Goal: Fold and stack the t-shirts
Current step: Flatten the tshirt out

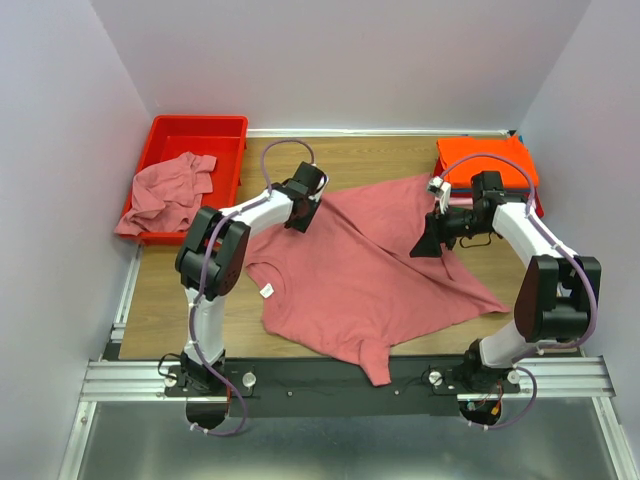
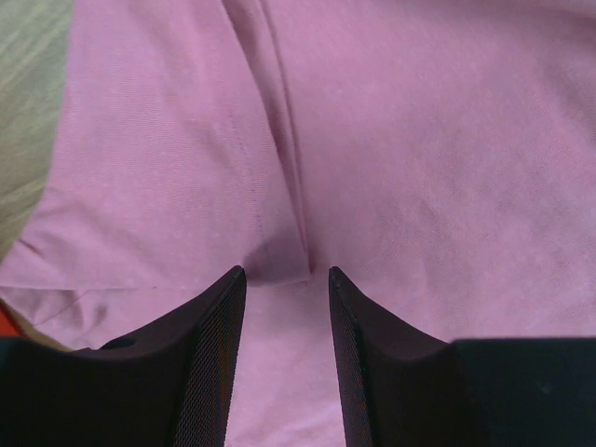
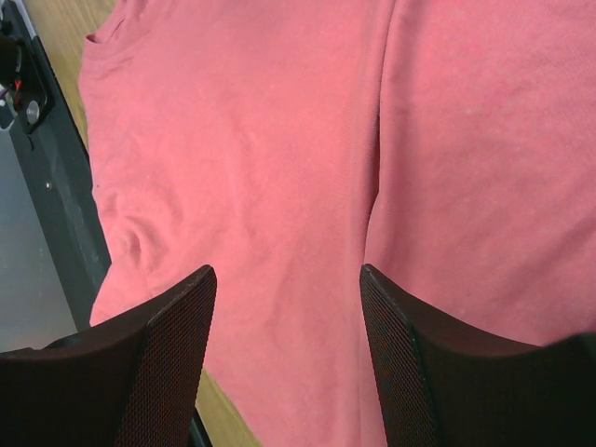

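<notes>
Left gripper (image 2: pixel 287 275), jaws narrow yet apart astride a t-shirt (image 1: pixel 370 270) crease, right gripper (image 3: pixel 289 275) wide above cloth: risks nipping one layer, skewing the fold.

There are two rose-pink t-shirts (image 1: pixel 370 270), one orange pile (image 1: pixel 487 160), two red bins (image 1: pixel 195 128), one table (image 1: pixel 165 300) and two arms (image 1: pixel 215 250).

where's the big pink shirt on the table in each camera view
Top view: shirt spread over the middle of the table.
Left wrist: fills nearly the whole picture.
Right wrist: fills most of the picture.
Shared landmark: bare wooden table left of the shirt.
</notes>
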You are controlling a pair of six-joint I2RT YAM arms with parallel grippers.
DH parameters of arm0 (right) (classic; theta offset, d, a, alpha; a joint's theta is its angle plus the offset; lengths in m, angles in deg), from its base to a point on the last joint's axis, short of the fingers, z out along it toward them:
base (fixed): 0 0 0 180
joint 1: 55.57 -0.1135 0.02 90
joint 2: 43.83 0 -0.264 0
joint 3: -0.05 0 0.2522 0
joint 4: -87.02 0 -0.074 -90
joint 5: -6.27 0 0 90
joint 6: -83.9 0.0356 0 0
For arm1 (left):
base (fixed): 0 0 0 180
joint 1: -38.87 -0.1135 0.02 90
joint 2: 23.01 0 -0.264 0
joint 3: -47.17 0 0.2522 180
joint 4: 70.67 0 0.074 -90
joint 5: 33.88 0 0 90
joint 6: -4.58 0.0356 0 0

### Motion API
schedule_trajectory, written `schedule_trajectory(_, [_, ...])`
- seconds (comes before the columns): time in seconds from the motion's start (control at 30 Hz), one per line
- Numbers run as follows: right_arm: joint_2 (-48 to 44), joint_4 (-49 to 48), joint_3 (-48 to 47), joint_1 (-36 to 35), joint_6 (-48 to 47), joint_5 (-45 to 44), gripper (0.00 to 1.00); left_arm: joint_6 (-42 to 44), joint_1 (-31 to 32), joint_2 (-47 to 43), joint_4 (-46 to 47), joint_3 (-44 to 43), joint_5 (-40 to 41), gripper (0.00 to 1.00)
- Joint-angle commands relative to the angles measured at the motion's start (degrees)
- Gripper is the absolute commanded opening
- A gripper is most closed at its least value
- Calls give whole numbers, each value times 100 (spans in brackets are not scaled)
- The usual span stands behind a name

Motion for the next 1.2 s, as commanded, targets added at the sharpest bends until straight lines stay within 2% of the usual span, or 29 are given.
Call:
schedule_trajectory(0.0, [77, -83, -65, 33, 63, -29, 70, 58, 19, 176, -145, -42, -131, 49])
schedule_trajectory(0.2, [94, -83, -65, 33, 63, -38, 70, 58, 19, 378, -180, -113, 97, 48])
schedule_trajectory(0.43, [103, -83, -65, 33, 72, -29, 70, 58, 19, 335, -180, -165, 133, 38])
schedule_trajectory(1.17, [130, -75, -65, 33, 72, -20, 70, 181, 19, -43, -321, -288, 10, 41])
